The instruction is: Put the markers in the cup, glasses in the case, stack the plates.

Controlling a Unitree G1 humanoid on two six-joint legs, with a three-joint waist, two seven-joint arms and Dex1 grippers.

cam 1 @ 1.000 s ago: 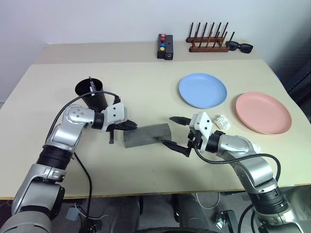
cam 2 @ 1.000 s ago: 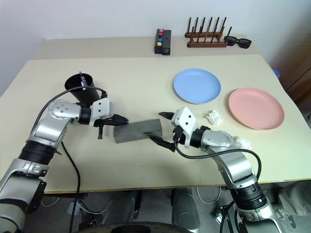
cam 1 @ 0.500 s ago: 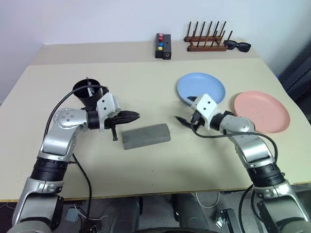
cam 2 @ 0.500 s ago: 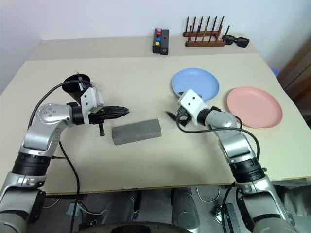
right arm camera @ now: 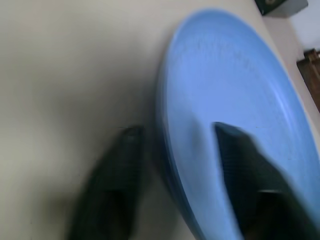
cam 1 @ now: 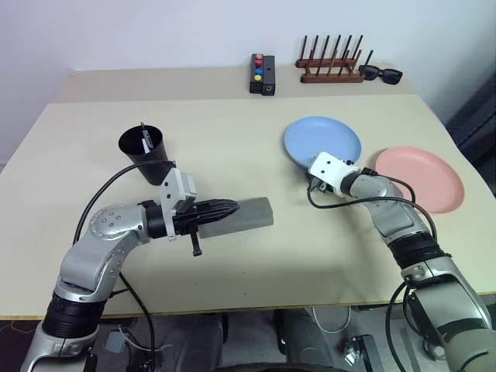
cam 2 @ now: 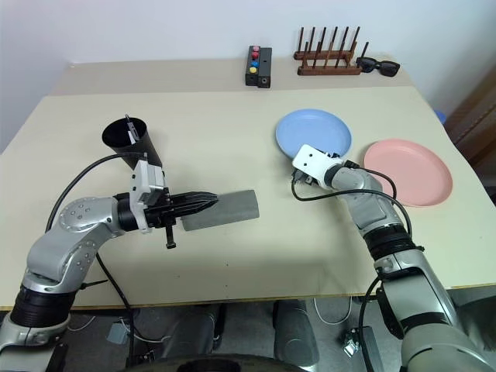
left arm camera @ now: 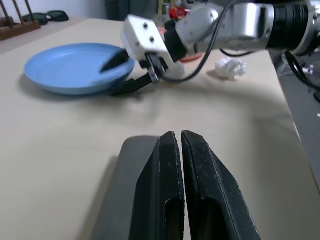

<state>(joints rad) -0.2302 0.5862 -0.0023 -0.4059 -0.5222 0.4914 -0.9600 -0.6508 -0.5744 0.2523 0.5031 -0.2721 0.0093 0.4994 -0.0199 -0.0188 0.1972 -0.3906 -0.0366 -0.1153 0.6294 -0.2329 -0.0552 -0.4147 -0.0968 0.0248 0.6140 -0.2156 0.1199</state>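
**Blue plate rim sits between the right fingers**

Light blue plate (cam 1: 323, 142) lies on the worktop (cam 1: 232, 263); the right gripper (right arm camera: 175, 170) straddles its near rim, fingers partly open, not yet clamped. Left gripper (left arm camera: 181, 165) hovers shut, empty, over the grey case (cam 1: 252, 213).

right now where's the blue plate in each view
Left eye view: blue plate right of centre, the right gripper at its near rim.
Right eye view: blue plate right of centre, beside the pink plate.
Left wrist view: blue plate at upper left.
Right wrist view: blue plate close up, its rim between the fingers.
Shared landmark: the right gripper at the plate's rim.
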